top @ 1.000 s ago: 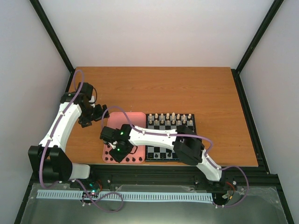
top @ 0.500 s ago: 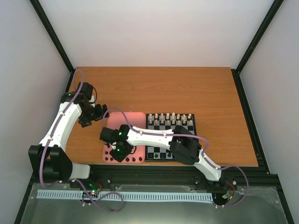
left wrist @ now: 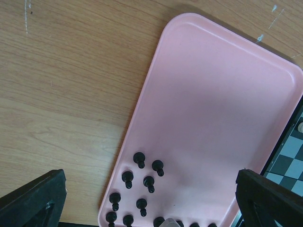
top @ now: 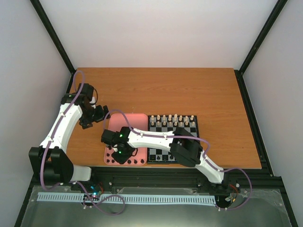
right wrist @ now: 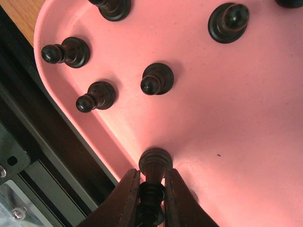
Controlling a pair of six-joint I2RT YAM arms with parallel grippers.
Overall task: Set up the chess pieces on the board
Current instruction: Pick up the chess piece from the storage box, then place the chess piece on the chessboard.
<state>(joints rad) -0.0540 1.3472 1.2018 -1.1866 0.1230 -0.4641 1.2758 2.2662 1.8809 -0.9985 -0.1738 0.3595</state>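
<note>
Left gripper (left wrist: 151, 172): jaws wide apart, nothing held; it hangs off the tray's 10 o'clock corner.
Pink tray (left wrist: 213, 94): just beside the board, at its 9 o'clock side.
Black pieces (left wrist: 138, 158): clustered at the tray's 6 o'clock end.
Right gripper (right wrist: 152, 177): fingers pinched on one held piece (right wrist: 155, 161), high on its stem, close to the tray rim.
Board (top: 163, 152): cream pieces (top: 170, 120) occupy its 12 o'clock rows.
Risk: the thin, high pinch may let the piece pivot or slip on lifting, and its base may catch the rim.

A robot test cell in a lab: a wood-grain table (top: 165, 90) boxed in by plain white panels (top: 161, 33) and black frame posts (top: 53, 35). Two white arms (top: 64, 124), looped with purple cables (top: 77, 80), are bolted to a black rail (top: 156, 177) at 6 o'clock, beside the board (top: 158, 153).
</note>
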